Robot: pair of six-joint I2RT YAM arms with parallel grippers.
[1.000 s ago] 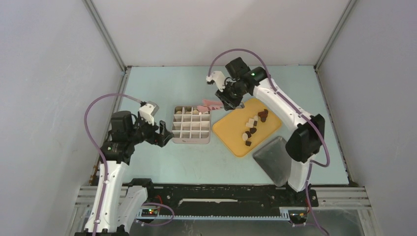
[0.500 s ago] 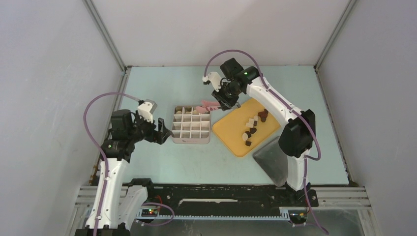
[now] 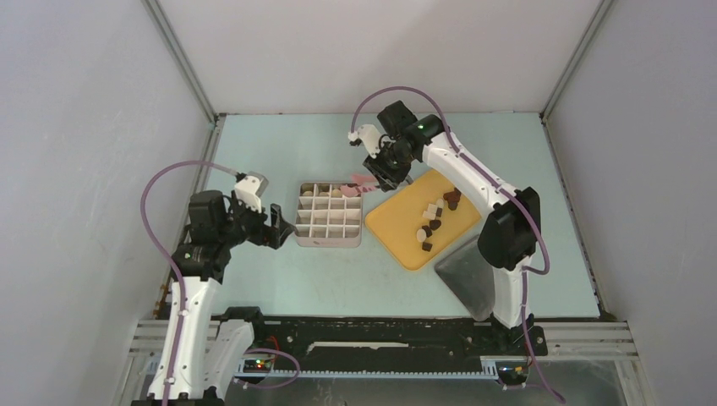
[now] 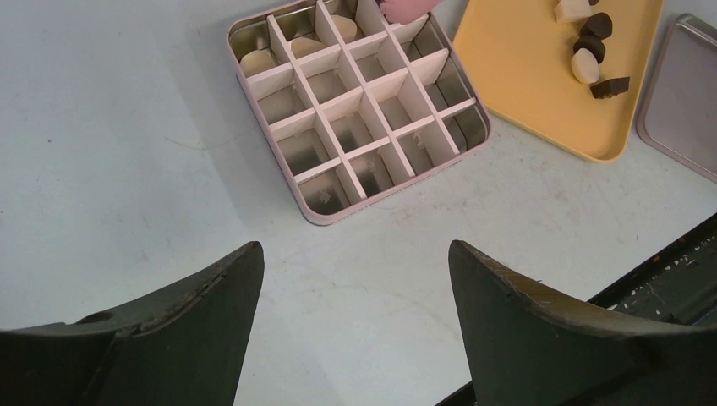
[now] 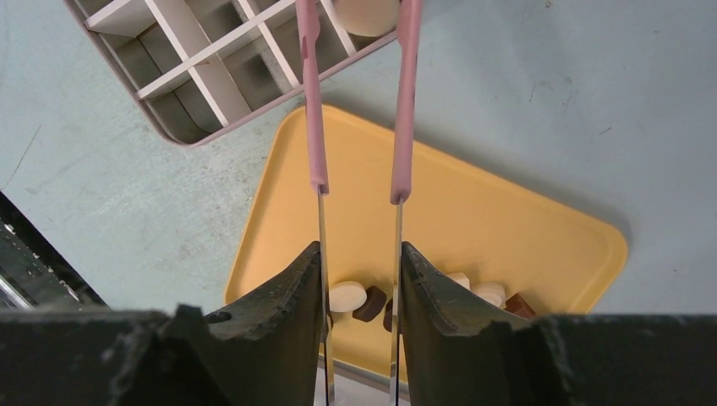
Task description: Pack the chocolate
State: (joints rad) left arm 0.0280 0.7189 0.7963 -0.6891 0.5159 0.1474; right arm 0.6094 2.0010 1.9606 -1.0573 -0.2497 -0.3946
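Observation:
Cream and dark brown chocolate pieces (image 3: 435,216) lie on the yellow tray (image 3: 404,230); the right wrist view shows some of these pieces (image 5: 347,296). The pink divided box (image 3: 329,215) holds cream pieces (image 4: 306,46) in its far row. My right gripper (image 3: 386,170) is shut on the pink tongs (image 5: 311,101), whose arms reach over the box's corner. A cream piece (image 5: 369,13) sits between the tong arms at the frame's top edge; whether they touch it is unclear. My left gripper (image 4: 355,254) hangs open over bare table, near the box (image 4: 321,207).
A grey metal lid (image 3: 469,275) lies right of the tray near the right arm's base, seen also as a metal lid (image 4: 686,93) in the left wrist view. The black frame rail (image 3: 380,331) runs along the near edge. Walls close in on three sides.
The right arm shifted slightly left, bringing the tong tips over the box's far right corner. The tong arms have spread a little. The left arm has barely moved.

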